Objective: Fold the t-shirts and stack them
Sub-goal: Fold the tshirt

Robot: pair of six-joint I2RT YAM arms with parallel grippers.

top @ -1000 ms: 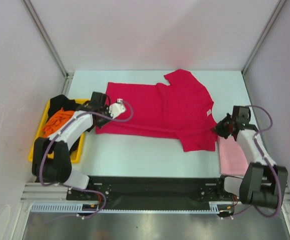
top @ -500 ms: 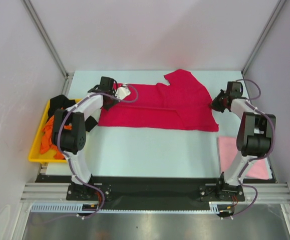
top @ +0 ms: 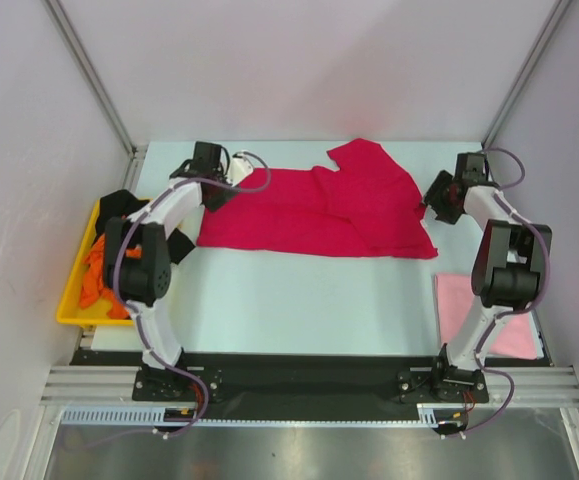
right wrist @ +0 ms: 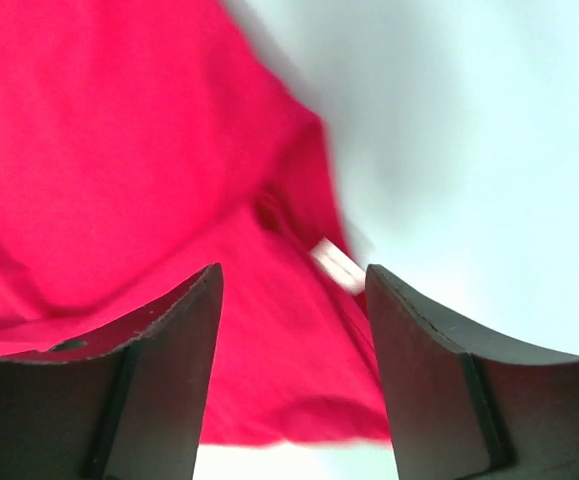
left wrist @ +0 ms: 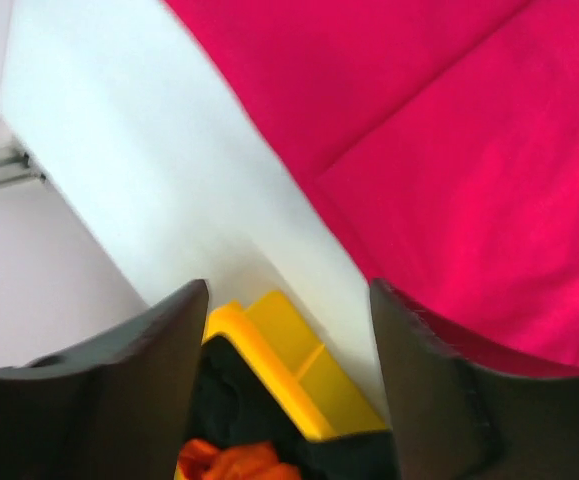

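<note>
Across the far half of the bench (top: 299, 300) lies the crimson red t-shirt (top: 319, 210), folded into a long band that runs from near the far left corner almost to the right edge. One sleeve sticks out towards the far edge, and a straight fold line crosses the cloth in the left wrist view.

At the shirt's far left corner hovers the left pincer (left wrist: 287, 290). Its jaws stand wide apart with nothing between them; only bare bench and a corner of the yellow tray (top: 66, 305) with the black and orange cloth in it show in the gap, and the red cloth lies off to one side.

At the shirt's right edge hangs the right pincer (right wrist: 291, 272), likewise wide and gripping nothing. The red cloth lies flat beneath it, with a small white label (right wrist: 337, 266) showing at a seam.

Against the bench's left edge sits the tray, holding the orange t-shirt (top: 97, 275) and the black t-shirt (top: 119, 203), both crumpled; the black one spills over the tray's far end.

Near the right corner closest to the arm bases, the pale pink t-shirt (top: 474, 310) lies flat, partly hidden behind the right arm.
</note>
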